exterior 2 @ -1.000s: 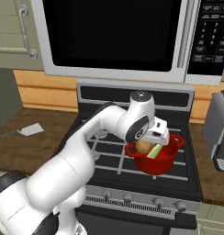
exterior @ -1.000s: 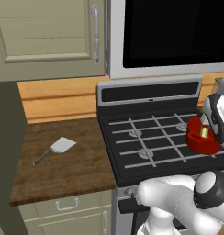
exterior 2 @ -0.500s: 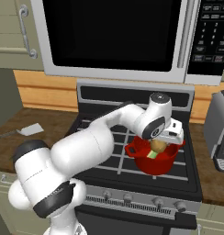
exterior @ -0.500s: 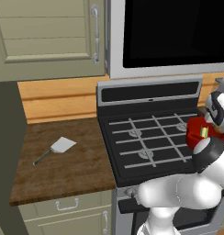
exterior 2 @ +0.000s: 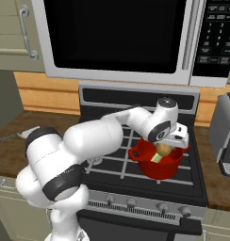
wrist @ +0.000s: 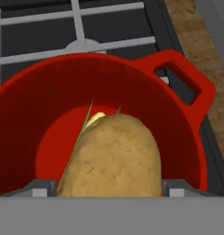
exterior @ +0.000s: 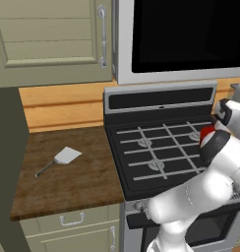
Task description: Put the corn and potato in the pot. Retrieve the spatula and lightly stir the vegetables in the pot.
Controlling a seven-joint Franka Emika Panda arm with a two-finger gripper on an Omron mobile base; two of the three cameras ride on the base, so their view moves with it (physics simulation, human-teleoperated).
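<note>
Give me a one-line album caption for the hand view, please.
Looking down into the red pot on the stove: the potato sits over the corn.

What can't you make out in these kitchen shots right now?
- Corn: hand view, mostly hidden beneath the potato; just a tip shows.
- Pot: left base view, mostly covered by the arm.
- Gripper: right base view, fingertips too small to tell whether they touch the potato.
- Spatula: left base view, handle too thin for detail.
</note>
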